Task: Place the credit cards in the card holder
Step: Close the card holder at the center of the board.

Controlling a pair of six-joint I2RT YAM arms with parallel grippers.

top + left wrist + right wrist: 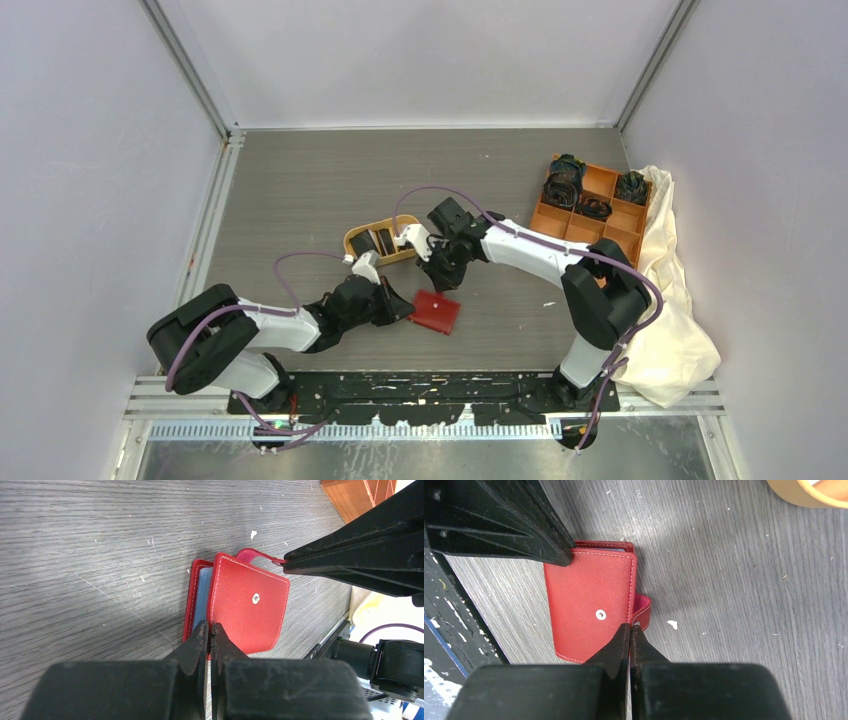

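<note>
Just one card holder (436, 312), red, flat on the wood-grain bench (300, 190) near its front edge, between the tips of the two arms. Slightly ajar, front cover raised a little off the back one, pale blue-grey lining (201, 592) showing in the gap. One silver snap stud (255, 598) on the front cover; one red clasp tab (252, 554) unfastened, sticking out from one side. Left end effector (210, 628) clenched, fingers pressed together, tips at the holder's open edge; pinching a cover or only touching it, cannot tell. Right end effector (630, 628) also closed tight, tips meeting the clasp tab; gripped or merely touched, cannot tell. Just behind the holder, one orange oval tray (352, 238) with dark flat pieces inside, apparently the credit cards (383, 242), too small to count. Well apart at the far right, one orange compartment box (585, 228), with black coiled bands (565, 178) in four of its compartments as far as can be made out. Beside that box and running toward the near edge, one cream cloth (670, 310). A few white crumbs (672, 625) scattered on the bench around the holder.
</note>
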